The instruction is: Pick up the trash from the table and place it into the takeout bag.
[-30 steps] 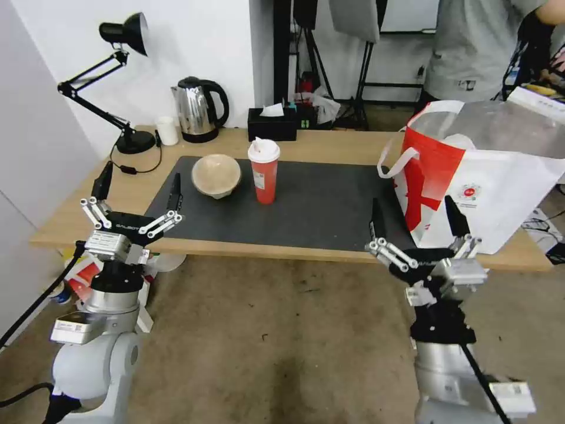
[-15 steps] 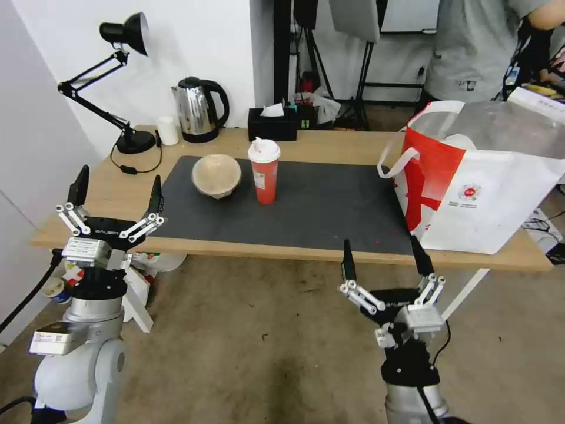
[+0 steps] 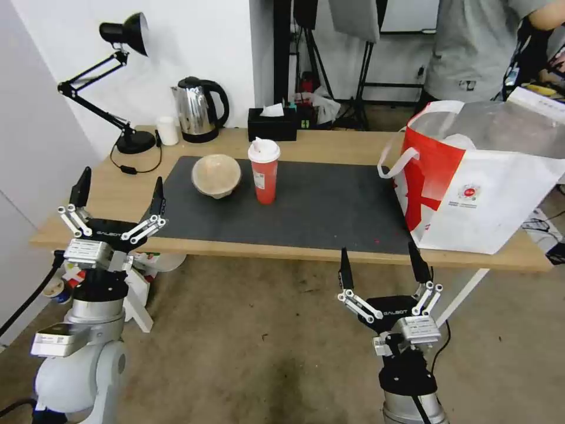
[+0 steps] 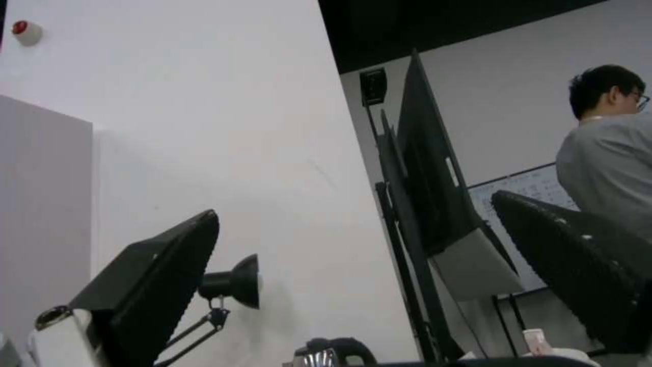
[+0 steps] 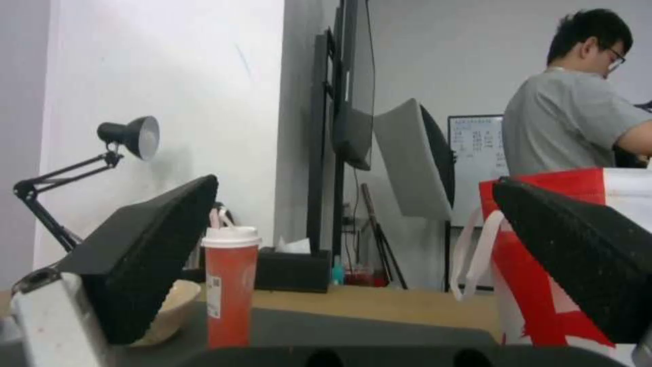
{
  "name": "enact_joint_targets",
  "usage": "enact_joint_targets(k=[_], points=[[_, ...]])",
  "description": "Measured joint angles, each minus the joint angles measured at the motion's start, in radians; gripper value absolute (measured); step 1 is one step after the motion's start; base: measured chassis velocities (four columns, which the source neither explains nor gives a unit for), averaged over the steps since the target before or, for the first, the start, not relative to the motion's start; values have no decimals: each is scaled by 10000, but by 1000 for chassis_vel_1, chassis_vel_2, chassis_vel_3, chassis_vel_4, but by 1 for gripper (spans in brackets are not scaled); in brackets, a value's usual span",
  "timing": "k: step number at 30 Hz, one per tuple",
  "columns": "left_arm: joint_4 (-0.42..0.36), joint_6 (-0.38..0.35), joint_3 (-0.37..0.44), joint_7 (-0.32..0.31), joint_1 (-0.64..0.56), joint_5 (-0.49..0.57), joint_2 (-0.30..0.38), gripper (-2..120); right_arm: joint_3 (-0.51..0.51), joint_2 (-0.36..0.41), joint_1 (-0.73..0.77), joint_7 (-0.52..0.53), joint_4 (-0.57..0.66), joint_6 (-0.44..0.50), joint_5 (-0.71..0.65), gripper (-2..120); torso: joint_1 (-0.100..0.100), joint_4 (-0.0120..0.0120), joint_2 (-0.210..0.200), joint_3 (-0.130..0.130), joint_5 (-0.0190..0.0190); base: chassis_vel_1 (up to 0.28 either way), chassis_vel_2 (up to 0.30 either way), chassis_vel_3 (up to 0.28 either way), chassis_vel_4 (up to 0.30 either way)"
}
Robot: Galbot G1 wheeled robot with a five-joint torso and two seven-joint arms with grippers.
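On the table [image 3: 329, 147], a beige paper-pulp bowl [image 3: 216, 175] stands upright on the dark mat [image 3: 318, 206], with the red cup with a white lid [image 3: 264, 171] upright just to its right. The white takeout bag [image 3: 477, 176] with its red side panel stands open at the table's right end. My left gripper [image 3: 120, 191] hangs open at the table's front left corner, holding nothing. Below the front edge, my right gripper [image 3: 379, 262] is open and empty. The right wrist view looks between the open fingers at the cup [image 5: 229, 285], bowl [image 5: 170, 311] and bag [image 5: 543, 285].
A black desk lamp [image 3: 118, 35], steel kettle [image 3: 197, 109], small white cup [image 3: 167, 130] and black tissue box [image 3: 272, 122] line the table's back edge. A person in a grey shirt [image 3: 477, 47] stands behind the bag. Brown floor lies between me and the table.
Both arms have drawn back from the table over the last second. The right gripper dropped from beside the bag to below the front edge; the left shifted left. Little has moved since half a second ago.
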State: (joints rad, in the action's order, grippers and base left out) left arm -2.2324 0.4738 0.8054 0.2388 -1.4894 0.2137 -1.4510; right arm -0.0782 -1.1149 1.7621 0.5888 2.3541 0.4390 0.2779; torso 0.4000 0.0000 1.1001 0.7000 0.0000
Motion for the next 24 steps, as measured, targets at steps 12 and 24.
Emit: enact_joint_targets(k=[12, 24], points=[[-14, 164, 27, -17, -382, 194, -54, 100, 7, 17, -24, -20, 24, -35, -35, 100, 0, 0, 0, 0, -1, 0, 0, 0, 0], [-279, 251, 224, -45, -883, 434, 22, 100, 34, 330, -669, -514, 211, -852, -650, 100, 1, 0, -1, 0, 1, 0, 0, 0, 0]])
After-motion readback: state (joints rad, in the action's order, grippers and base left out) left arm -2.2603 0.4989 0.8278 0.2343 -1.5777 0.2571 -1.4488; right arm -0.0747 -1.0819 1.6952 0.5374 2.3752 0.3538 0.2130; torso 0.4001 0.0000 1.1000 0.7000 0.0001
